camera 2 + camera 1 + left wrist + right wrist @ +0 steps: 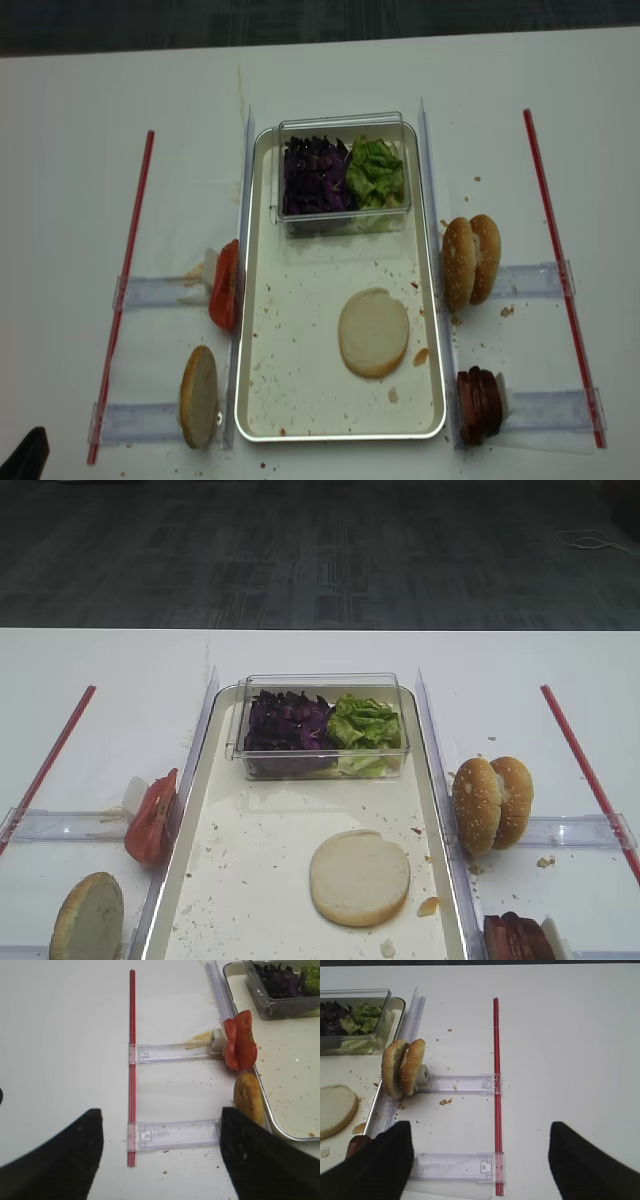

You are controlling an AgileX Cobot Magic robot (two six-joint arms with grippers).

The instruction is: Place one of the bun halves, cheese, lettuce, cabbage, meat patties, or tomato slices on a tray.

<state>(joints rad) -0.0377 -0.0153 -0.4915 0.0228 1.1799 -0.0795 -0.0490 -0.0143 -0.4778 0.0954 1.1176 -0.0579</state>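
bun half: the pale cream bun half lies flat, cut face up, on the tray, toward its 5 o'clock end; round, so no long axis shows
left gripper: the left gripper hangs with its jaws spread, holding nothing, over the white table; the half lies well off at its 3 o'clock, outside the wrist view
right gripper: the right gripper is spread and empty; the half sits at its 9 o'clock, apart from the fingers

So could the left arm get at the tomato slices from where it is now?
Probably yes. The left gripper is open, and the tomato slices stand on edge just ahead to its right, outside the tray, with a bun half and clear plastic holder bars in between.
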